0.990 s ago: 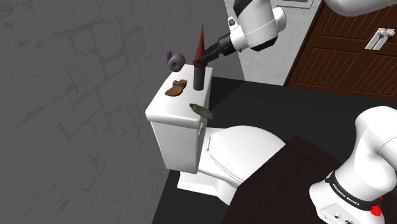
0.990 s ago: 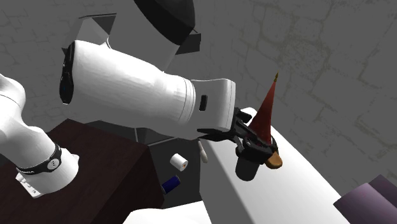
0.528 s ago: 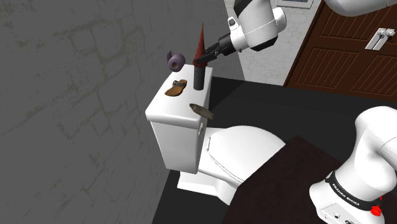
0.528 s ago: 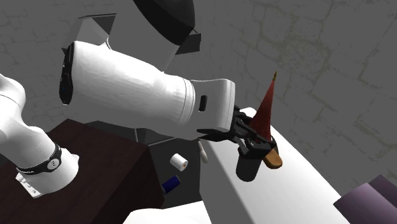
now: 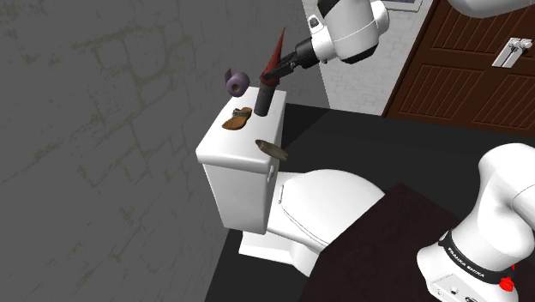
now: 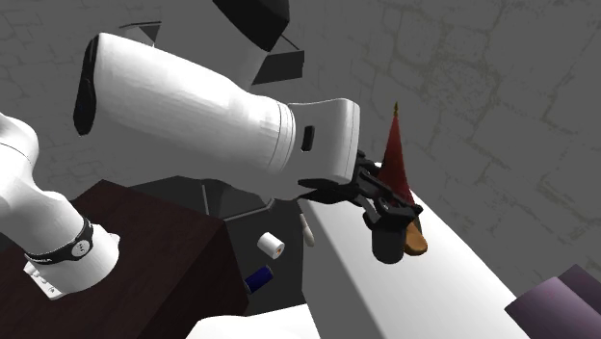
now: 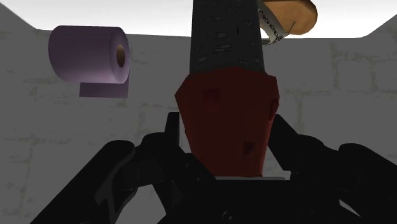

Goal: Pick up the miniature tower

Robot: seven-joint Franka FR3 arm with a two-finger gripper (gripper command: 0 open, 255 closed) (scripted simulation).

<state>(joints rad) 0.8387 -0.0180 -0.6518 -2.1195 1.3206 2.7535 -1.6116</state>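
The miniature tower (image 5: 265, 96) is a dark brick cylinder topped by a red cone roof. My gripper (image 5: 281, 70) is shut on it where roof meets cylinder. The tower hangs tilted, its tip leaning to the shoulder view's right and its base just above the white toilet tank lid (image 5: 225, 147). From the second exterior view, the gripper (image 6: 381, 198) clasps the tower (image 6: 396, 166) from the side. In the wrist view, the black fingers (image 7: 170, 130) press both sides of the tower (image 7: 227, 95).
A brown sandal (image 5: 237, 118) lies on the lid beside the tower. A purple paper roll (image 5: 236, 82) sits against the wall. A brown flat object (image 5: 273, 149) rests at the lid's front edge. The toilet bowl (image 5: 330, 202) is below, and a brown door (image 5: 467, 69) is behind.
The fingers closed on the tower. The hand then rose a little and rotated, so the tower went from upright on the lid to tilted and slightly lifted.
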